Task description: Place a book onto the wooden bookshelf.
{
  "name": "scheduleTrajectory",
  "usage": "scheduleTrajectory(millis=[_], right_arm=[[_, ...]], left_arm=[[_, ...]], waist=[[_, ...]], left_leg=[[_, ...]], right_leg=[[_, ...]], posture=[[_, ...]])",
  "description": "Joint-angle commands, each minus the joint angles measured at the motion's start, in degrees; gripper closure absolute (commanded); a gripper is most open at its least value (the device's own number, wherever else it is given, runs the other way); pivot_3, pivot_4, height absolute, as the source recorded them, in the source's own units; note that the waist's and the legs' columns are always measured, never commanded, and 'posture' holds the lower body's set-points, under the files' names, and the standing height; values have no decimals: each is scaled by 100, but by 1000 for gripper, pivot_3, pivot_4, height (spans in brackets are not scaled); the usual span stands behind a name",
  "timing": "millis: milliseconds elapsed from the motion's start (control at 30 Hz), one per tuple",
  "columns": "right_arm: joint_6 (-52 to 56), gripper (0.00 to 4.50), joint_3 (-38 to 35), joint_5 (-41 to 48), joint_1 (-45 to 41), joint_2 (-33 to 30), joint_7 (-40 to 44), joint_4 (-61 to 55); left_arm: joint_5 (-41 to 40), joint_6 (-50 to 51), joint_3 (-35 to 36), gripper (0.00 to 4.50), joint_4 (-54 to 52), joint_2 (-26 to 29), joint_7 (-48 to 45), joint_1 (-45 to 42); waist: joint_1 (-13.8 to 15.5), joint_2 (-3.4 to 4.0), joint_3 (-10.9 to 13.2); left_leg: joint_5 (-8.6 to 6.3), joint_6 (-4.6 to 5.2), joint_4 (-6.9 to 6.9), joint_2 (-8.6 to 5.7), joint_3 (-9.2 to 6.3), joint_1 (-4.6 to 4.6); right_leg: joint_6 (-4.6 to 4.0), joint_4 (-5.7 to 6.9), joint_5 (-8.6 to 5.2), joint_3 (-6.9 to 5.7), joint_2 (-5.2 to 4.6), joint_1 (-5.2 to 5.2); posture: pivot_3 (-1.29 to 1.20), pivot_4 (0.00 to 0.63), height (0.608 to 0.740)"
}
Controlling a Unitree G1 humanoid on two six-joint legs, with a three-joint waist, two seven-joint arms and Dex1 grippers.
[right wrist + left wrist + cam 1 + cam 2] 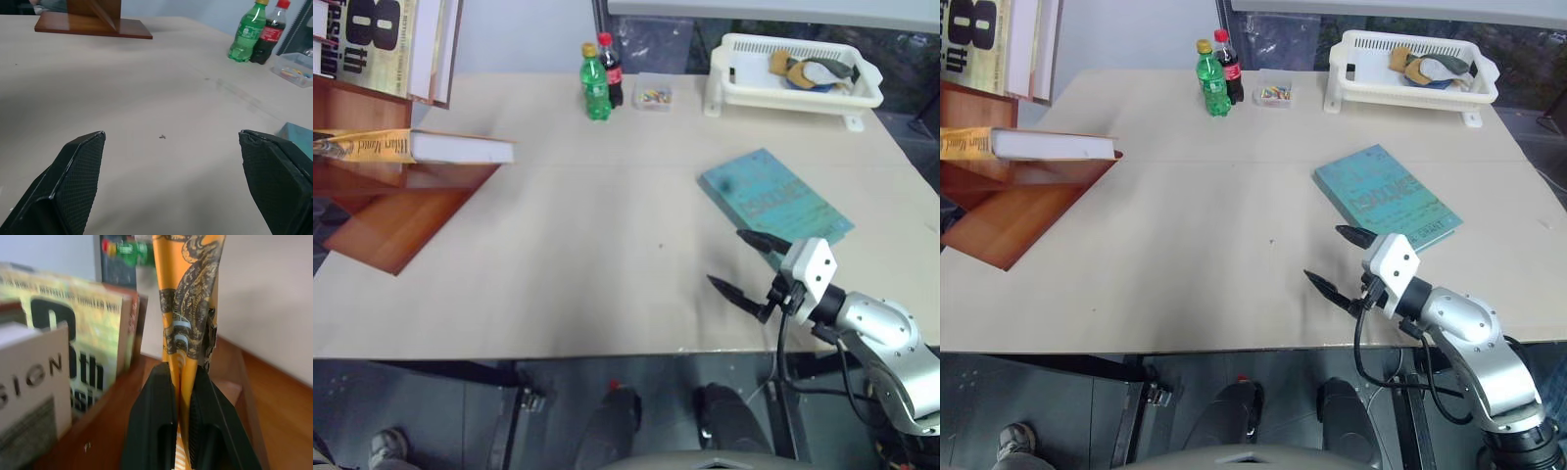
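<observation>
Here the book [188, 308] is gripped by its edge between the closed fingers of the left gripper [182, 431], standing upright on the wooden bookshelf [391, 220] beside the cream book [73, 333]. Placement is judged nearly done; release and a clean withdrawal are called for next. The right gripper [744, 264] is held wide open over the table [607, 196], empty.

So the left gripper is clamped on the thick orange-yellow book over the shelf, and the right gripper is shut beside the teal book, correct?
Not quite: the right gripper is open, its fingers wide apart in the right wrist view. The left gripper does clamp the thick orange-yellow book.
</observation>
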Motion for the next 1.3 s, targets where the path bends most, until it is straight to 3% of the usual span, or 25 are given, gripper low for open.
scheduleTrajectory(millis=[33,133,200,533,733,867,967,1033,1167,1300], right_arm=[[59,0,-181,65,97,-33,-75,-395],[150,0,-213,78,171,-33,-122,-513],[203,0,-241,79,219,-31,-150,-575],[311,0,-185,83,194,20,-206,-634],[283,0,-201,98,95,6,-99,-521],[276,0,-230,109,105,4,-74,-505],[314,0,-360,161,148,-14,-89,-529],[328,0,-456,159,210,-54,-110,-577],[413,0,-813,161,484,-140,-221,-800],[520,0,-1086,117,766,-193,-369,-1055]], left_arm=[[1156,374,-507,4455,117,275,1393,-112],[2004,719,-984,4455,147,341,2482,-231],[2110,743,-1057,4455,206,302,2728,-314],[1017,369,-413,4455,355,222,1633,66],[-1447,242,633,4455,-206,-513,-1364,321],[-2712,694,622,4455,-1070,-842,-1642,775],[-3476,1919,610,4455,-1928,-1225,-1642,1179],[-3799,3364,718,4455,-2662,-1563,-1462,1562],[-4808,6843,439,4455,-5492,-2116,383,2907],[-5443,9225,81,4455,-7256,-2852,2539,2958]], waist=[[0,-1,-1],[10,1,0],[15,2,0],[42,-1,-2],[120,-4,-4],[208,-4,-4],[220,-2,-5],[183,-5,-6],[33,-8,-5],[22,-15,2]], left_leg=[[0,0,1,1,1,5],[1,2,1,27,46,38],[1,1,1,58,76,69],[2,1,2,147,185,61],[1,0,2,143,191,33],[2,1,3,158,199,31],[2,2,7,173,217,29],[3,2,17,192,235,20],[1,1,23,202,244,2],[0,0,19,203,243,-32]], right_leg=[[0,5,0,1,0,1],[-1,29,-1,-3,8,22],[-16,30,-11,-13,14,50],[-37,20,-17,-40,7,56],[-39,5,-19,-44,-6,43],[-41,6,-18,-48,-11,44],[-41,9,-19,-63,-20,50],[-41,7,-18,-63,-14,48],[-39,0,9,-54,-10,36],[-40,2,11,-52,-7,2]], posture=[[0,150,740],[0,150,740],[0,150,740],[0,150,740],[0,150,740],[0,150,740],[0,150,740],[0,150,740],[0,150,740],[0,150,740]])
